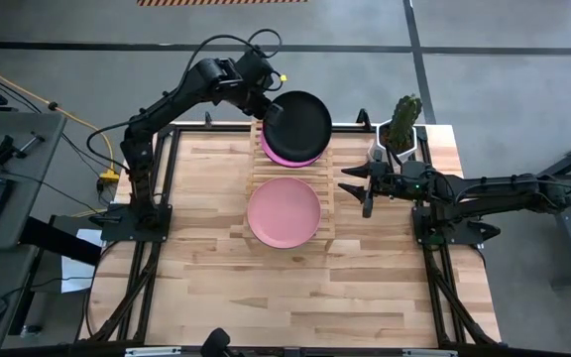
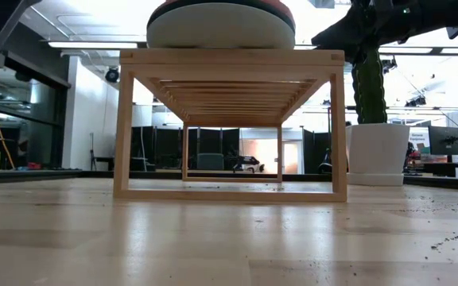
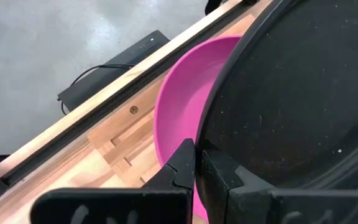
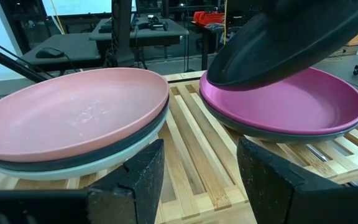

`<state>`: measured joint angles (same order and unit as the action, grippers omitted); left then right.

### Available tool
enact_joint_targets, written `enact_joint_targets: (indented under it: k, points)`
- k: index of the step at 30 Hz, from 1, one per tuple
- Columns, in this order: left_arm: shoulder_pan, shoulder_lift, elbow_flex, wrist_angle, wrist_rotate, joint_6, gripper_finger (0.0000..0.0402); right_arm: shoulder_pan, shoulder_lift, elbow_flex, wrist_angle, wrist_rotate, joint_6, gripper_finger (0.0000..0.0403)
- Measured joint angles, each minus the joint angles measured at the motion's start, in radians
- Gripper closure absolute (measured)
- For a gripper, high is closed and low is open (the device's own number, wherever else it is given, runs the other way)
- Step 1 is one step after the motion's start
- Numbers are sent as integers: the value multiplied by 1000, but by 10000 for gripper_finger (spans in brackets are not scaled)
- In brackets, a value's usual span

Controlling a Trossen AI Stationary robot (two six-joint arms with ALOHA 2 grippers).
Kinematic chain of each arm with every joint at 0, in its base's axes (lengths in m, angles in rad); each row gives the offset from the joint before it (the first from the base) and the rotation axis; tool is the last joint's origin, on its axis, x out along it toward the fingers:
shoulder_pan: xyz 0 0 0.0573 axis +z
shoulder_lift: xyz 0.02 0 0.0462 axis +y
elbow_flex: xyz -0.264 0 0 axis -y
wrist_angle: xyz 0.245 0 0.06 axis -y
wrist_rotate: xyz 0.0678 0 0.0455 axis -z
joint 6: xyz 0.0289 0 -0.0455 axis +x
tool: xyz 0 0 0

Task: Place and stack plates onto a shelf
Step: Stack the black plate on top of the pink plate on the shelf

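The light wooden shelf (image 1: 287, 178) carries two stacks. On its near half a salmon plate (image 1: 283, 210) tops a dark plate and a pale mint plate (image 4: 73, 165). On its far half a magenta plate (image 4: 291, 102) lies on a dark teal-grey plate (image 4: 278, 134). A black plate (image 1: 300, 121) hangs tilted over the magenta one, with my left gripper (image 1: 269, 111) shut on it. My right gripper (image 1: 357, 184) stands open to the right of the shelf, holding nothing. My left gripper pinches the black plate's rim (image 3: 205, 144) between its two fingers, at the plate's far-left edge. One finger (image 3: 225, 177) lies on the hollow face, the other (image 3: 179, 167) on the outside. The fingers slant down from the far left. The plate is tilted above the magenta plate; whether its low edge touches, I cannot tell.
A white pot with a cactus (image 1: 401, 127) stands at the table's far right corner, close to my right arm. The wooden tabletop (image 1: 285, 297) lies bare in front of the shelf. In the low view the shelf's legs (image 2: 123, 127) stand ahead of the pot (image 2: 378, 152).
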<state>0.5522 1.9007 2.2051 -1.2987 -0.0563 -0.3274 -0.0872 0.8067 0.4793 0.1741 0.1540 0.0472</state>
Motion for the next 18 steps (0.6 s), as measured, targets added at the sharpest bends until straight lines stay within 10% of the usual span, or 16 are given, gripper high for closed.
enact_joint_targets:
  k: [18]
  points:
    - [7,63,-1,-27,-34,17,401,0,0,0,-1,0,6,217]
